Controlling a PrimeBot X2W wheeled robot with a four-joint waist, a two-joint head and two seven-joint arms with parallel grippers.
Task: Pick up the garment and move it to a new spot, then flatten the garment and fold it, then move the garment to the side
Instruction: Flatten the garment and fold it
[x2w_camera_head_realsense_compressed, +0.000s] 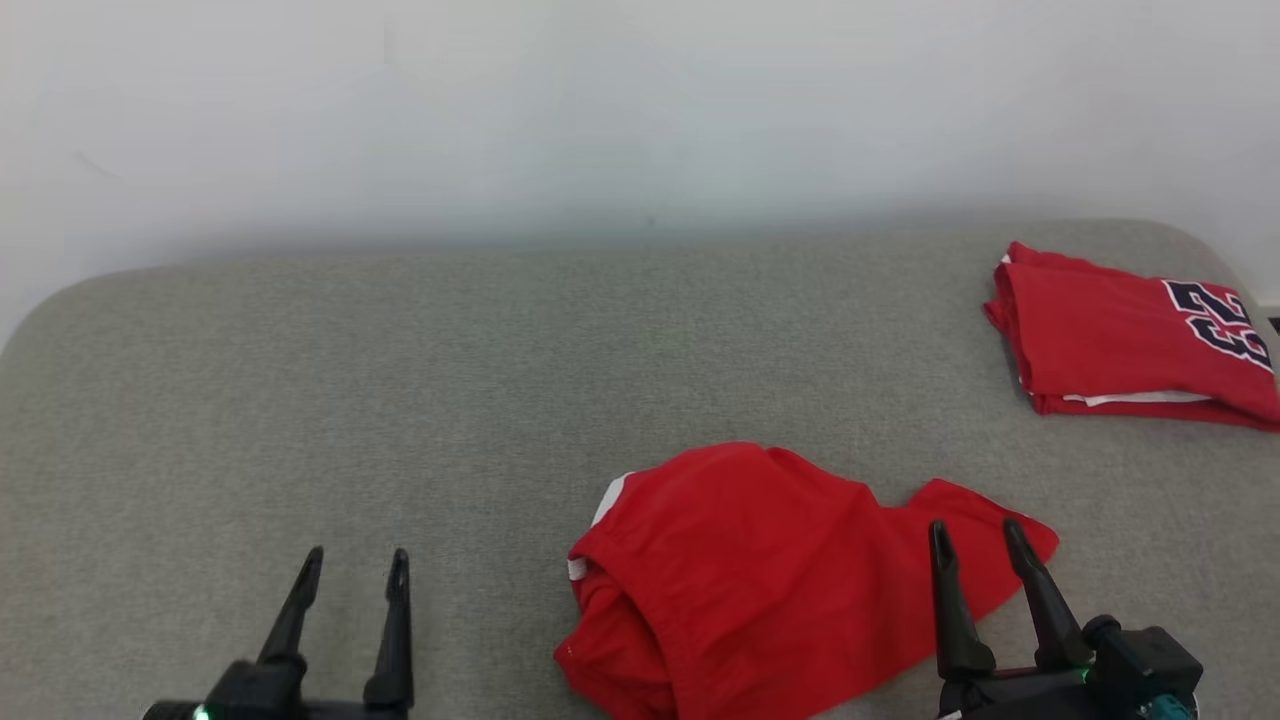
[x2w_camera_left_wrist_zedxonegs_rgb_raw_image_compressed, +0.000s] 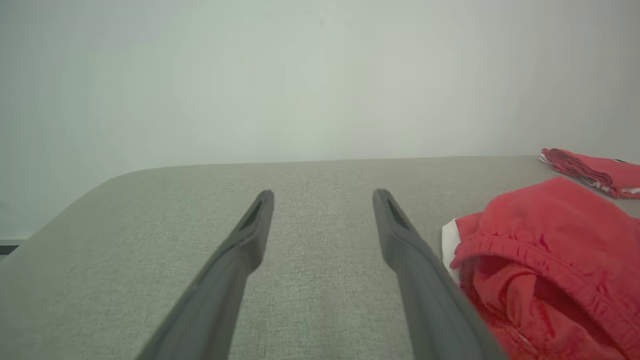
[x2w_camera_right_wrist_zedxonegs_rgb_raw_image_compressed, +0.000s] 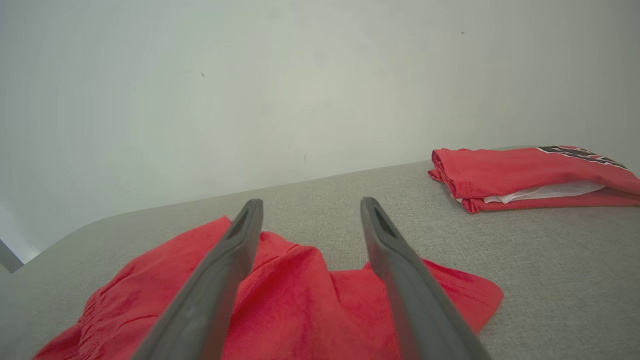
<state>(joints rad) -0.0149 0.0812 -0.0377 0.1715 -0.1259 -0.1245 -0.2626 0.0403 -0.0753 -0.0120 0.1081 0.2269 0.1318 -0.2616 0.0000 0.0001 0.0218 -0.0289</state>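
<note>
The garment (x2w_camera_head_realsense_compressed: 760, 570) is a crumpled red heap with a white panel at its left edge, lying near the front of the grey fabric surface (x2w_camera_head_realsense_compressed: 400, 380). My right gripper (x2w_camera_head_realsense_compressed: 975, 524) is open, and its two fingers lie over the garment's right flap; nothing sits between them. The right wrist view has that gripper (x2w_camera_right_wrist_zedxonegs_rgb_raw_image_compressed: 311, 200) above the red cloth (x2w_camera_right_wrist_zedxonegs_rgb_raw_image_compressed: 300, 300). My left gripper (x2w_camera_head_realsense_compressed: 358, 552) is open over bare surface, well left of the garment. In the left wrist view the left gripper (x2w_camera_left_wrist_zedxonegs_rgb_raw_image_compressed: 324, 192) has the garment's gathered hem (x2w_camera_left_wrist_zedxonegs_rgb_raw_image_compressed: 550, 235) just beyond its right finger.
A second red garment (x2w_camera_head_realsense_compressed: 1120, 340), folded, with dark numerals and a white layer, lies at the back right, also in the wrist views (x2w_camera_left_wrist_zedxonegs_rgb_raw_image_compressed: 595, 170) (x2w_camera_right_wrist_zedxonegs_rgb_raw_image_compressed: 510, 170). A pale wall rises behind the surface. The surface's corners are rounded.
</note>
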